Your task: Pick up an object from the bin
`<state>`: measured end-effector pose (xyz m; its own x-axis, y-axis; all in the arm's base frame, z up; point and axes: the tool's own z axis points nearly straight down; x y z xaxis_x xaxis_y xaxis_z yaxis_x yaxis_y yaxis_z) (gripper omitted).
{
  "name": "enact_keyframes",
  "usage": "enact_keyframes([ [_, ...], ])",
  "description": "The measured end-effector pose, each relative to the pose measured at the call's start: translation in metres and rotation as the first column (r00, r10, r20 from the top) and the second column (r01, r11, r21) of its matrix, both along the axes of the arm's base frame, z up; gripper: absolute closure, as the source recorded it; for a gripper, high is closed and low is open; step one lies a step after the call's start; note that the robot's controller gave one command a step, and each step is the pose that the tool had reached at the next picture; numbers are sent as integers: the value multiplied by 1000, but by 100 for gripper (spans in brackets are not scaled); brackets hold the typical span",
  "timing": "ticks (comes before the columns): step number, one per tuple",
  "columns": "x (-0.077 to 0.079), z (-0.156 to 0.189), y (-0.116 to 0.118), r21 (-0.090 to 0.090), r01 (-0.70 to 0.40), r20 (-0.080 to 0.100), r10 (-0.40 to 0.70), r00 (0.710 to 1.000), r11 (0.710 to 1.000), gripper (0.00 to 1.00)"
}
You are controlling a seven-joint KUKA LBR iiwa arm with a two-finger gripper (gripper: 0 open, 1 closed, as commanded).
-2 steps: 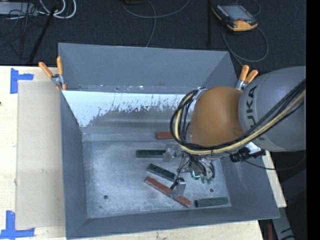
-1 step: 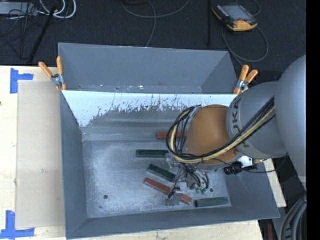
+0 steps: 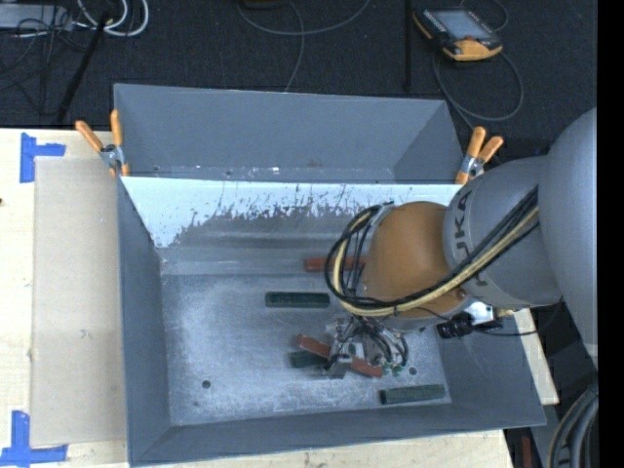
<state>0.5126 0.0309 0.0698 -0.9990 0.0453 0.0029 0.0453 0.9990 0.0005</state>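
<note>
My pincer is low in the bin, right of centre towards the near wall. It sits over a small cluster: a red bar, a dark green bar and a second red bar. By my reading nothing is lifted yet, so gripping and raising remain. Pincer apart or together? I cannot tell, because my wrist and cables cover it. They also half hide the far red bar.
</note>
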Motion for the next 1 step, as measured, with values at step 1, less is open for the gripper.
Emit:
enact_keyframes([
  [1,8,147,2,0,-20,11,20,1000,1000,100],
])
